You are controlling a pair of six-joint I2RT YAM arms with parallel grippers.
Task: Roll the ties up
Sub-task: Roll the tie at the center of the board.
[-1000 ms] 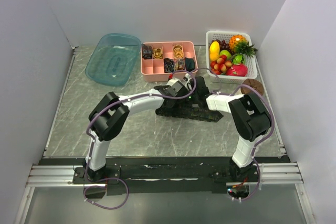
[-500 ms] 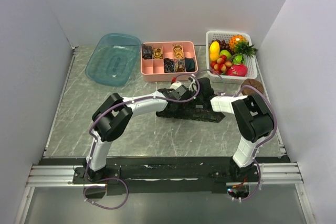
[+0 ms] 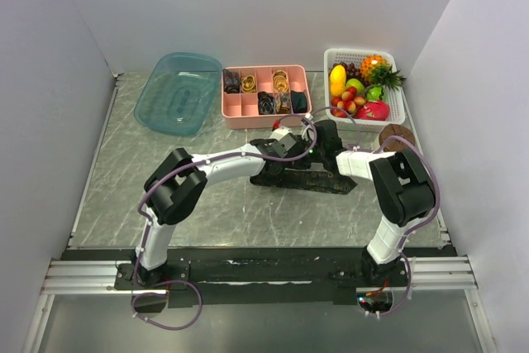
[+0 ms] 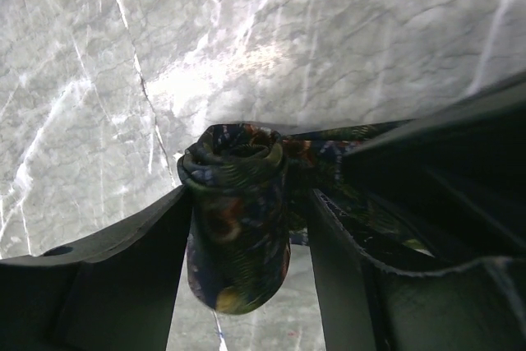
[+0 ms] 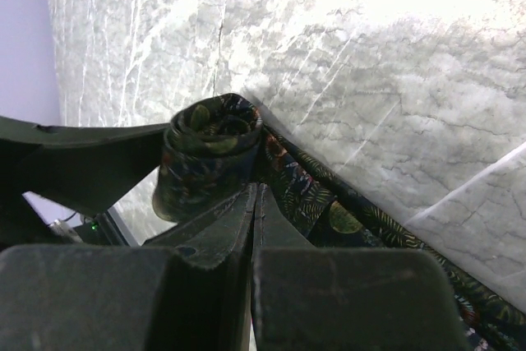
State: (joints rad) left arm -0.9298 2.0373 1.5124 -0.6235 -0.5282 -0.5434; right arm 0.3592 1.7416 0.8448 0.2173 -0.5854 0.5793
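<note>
A dark tie with a leaf print lies on the marble table, one end rolled into a coil and the rest trailing off as a flat strip. My left gripper is open around the coil, which touches one finger and has a gap to the other. My right gripper is shut, with nothing showing between its fingers, and its tips rest against the coil where the strip leaves it. From above, both grippers, left and right, meet over the dark tie.
A pink divided tray behind the grippers holds several rolled ties. A clear blue tub sits at back left. At back right stand a white fruit basket and a brown round object.
My left gripper's jaws have opened off the coil. Both wrists have shifted slightly toward the back right over the tie. The right gripper stays shut.
</note>
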